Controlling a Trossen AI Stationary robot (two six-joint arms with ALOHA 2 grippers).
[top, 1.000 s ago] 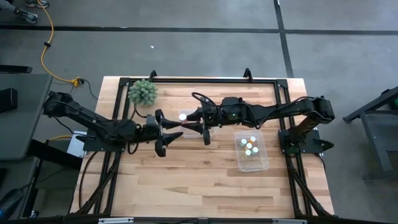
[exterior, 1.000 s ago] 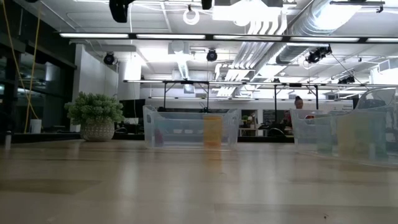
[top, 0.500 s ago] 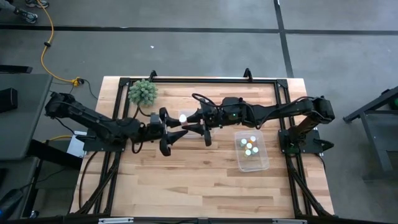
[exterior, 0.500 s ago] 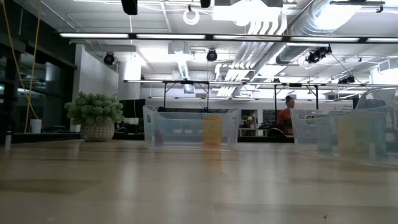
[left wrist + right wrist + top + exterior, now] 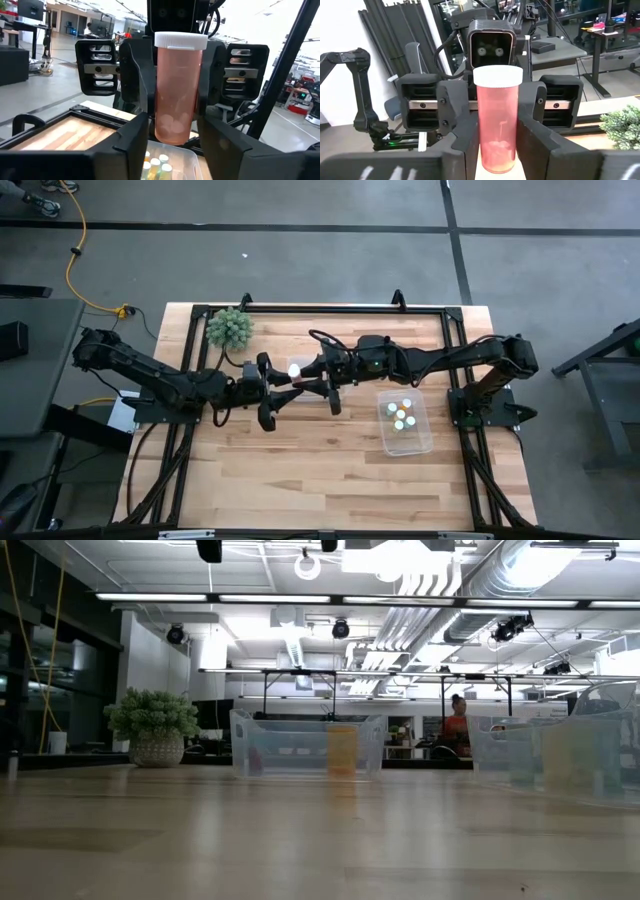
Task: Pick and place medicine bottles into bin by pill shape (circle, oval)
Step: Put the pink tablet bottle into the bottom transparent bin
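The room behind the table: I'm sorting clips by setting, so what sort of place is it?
Probably a robotics lab or open workshop. The low view shows bare ceiling ducts and strip lights; a person stands far back; more dark metal stands sit on a concrete floor.

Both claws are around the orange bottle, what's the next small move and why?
Probably close the left claw snugly on the orange bottle: the right claw clamps it, while the left only flanks it, seemingly with a slight gap.
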